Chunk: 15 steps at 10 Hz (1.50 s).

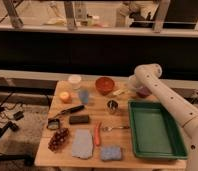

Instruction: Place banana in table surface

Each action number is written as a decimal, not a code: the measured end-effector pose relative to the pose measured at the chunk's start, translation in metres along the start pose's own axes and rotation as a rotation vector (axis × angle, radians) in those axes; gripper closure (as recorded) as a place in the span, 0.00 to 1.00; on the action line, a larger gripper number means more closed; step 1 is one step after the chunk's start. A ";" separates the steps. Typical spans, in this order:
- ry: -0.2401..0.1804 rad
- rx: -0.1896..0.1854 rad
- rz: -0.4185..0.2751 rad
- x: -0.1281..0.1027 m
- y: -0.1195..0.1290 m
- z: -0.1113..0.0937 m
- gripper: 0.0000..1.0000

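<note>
The small pale-yellow banana [119, 92] lies on the light-brown wooden table surface [123, 140] at the back, just right of the red bowl [105, 84]. My white arm comes in from the right and bends above the table's back right corner. My gripper [130, 87] hangs at the arm's end, above the table. I cannot tell whether it touches the banana. A red object [142, 92] shows partly behind the arm.
A dark green tray [155, 128] fills the table's right side. Also on the table are a metal cup [112, 106], a carrot [97, 134], a fork [114, 128], a black block [79, 119], grapes [58, 139], a blue cloth [82, 144], a sponge [111, 153], an orange [65, 96] and a white cup [74, 80].
</note>
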 end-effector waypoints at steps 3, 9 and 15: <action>0.000 0.000 0.000 0.000 0.000 0.000 0.36; 0.000 0.000 0.000 0.000 0.000 0.000 0.20; 0.000 0.000 0.000 0.000 0.000 0.000 0.20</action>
